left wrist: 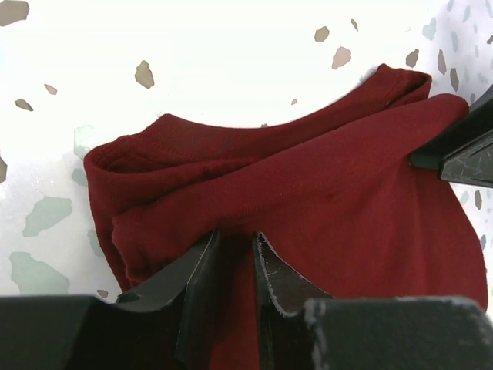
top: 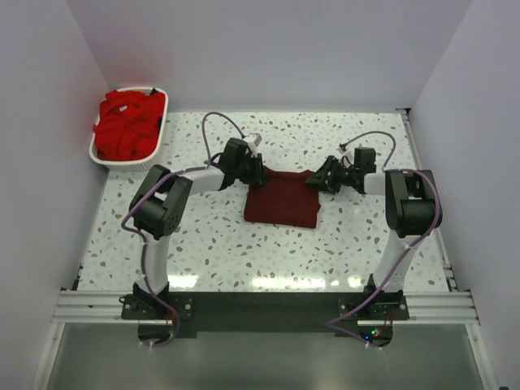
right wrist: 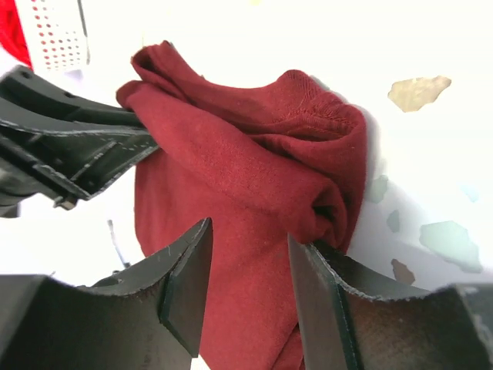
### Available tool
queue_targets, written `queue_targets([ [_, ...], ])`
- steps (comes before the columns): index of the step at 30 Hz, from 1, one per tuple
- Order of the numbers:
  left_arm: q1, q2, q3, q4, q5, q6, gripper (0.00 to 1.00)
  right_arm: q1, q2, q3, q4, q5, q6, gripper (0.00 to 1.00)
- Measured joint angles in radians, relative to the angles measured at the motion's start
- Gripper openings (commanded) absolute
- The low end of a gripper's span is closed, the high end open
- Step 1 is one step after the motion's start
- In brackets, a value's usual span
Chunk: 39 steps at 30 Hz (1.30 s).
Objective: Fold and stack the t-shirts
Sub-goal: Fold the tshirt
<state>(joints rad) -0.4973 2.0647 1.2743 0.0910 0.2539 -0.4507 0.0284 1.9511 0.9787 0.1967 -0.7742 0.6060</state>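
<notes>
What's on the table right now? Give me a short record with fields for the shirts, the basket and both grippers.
shirt being worked: maroon t-shirt, partly folded, mid-table
left gripper: slightly open and opening on the maroon t-shirt at its far left corner
right gripper: jaws straddle a bunched fold at the far right corner; firm grip unclear
red t-shirts: heaped unfolded in the basket
basket: white, at the table's far left corner
folded stack: none visible yet
</notes>
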Motion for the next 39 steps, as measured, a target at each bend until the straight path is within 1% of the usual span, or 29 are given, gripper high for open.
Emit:
queue_targets([
  [6, 0.018, 0.000, -0.021, 0.041, 0.045, -0.040, 0.32, -0.012, 0.006, 0.001, 0.090, -0.072, 0.078, 0.44],
  [11, 0.019, 0.000, -0.019, 0.051, 0.056, -0.047, 0.33, -0.008, 0.016, 0.028, 0.172, -0.117, 0.127, 0.40],
  [18, 0.035, 0.019, 0.010, 0.063, 0.061, -0.050, 0.32, -0.011, 0.152, 0.105, 0.227, -0.124, 0.148, 0.36],
  [21, 0.054, 0.047, 0.011, 0.084, 0.079, -0.065, 0.32, -0.019, 0.215, 0.125, 0.242, -0.151, 0.175, 0.36],
  [24, 0.076, 0.061, 0.011, 0.118, 0.112, -0.089, 0.32, -0.031, 0.232, 0.151, 0.249, -0.160, 0.191, 0.36],
  [27, 0.089, 0.068, 0.011, 0.135, 0.143, -0.109, 0.33, -0.037, 0.236, 0.160, 0.251, -0.159, 0.206, 0.39],
  [31, 0.095, 0.066, 0.010, 0.135, 0.160, -0.122, 0.39, -0.038, 0.209, 0.158, 0.214, -0.151, 0.202, 0.42],
  [32, 0.095, 0.058, 0.006, 0.134, 0.161, -0.125, 0.42, -0.040, 0.190, 0.152, 0.203, -0.144, 0.200, 0.42],
  [35, 0.098, 0.008, -0.031, 0.121, 0.159, -0.138, 0.47, -0.046, 0.088, 0.096, 0.192, -0.132, 0.204, 0.43],
  [38, 0.099, -0.082, -0.083, 0.105, 0.153, -0.142, 0.47, -0.048, -0.027, 0.016, 0.224, -0.136, 0.229, 0.43],
  [39, 0.095, -0.123, -0.109, 0.107, 0.146, -0.142, 0.45, -0.046, -0.063, -0.018, 0.253, -0.140, 0.241, 0.43],
])
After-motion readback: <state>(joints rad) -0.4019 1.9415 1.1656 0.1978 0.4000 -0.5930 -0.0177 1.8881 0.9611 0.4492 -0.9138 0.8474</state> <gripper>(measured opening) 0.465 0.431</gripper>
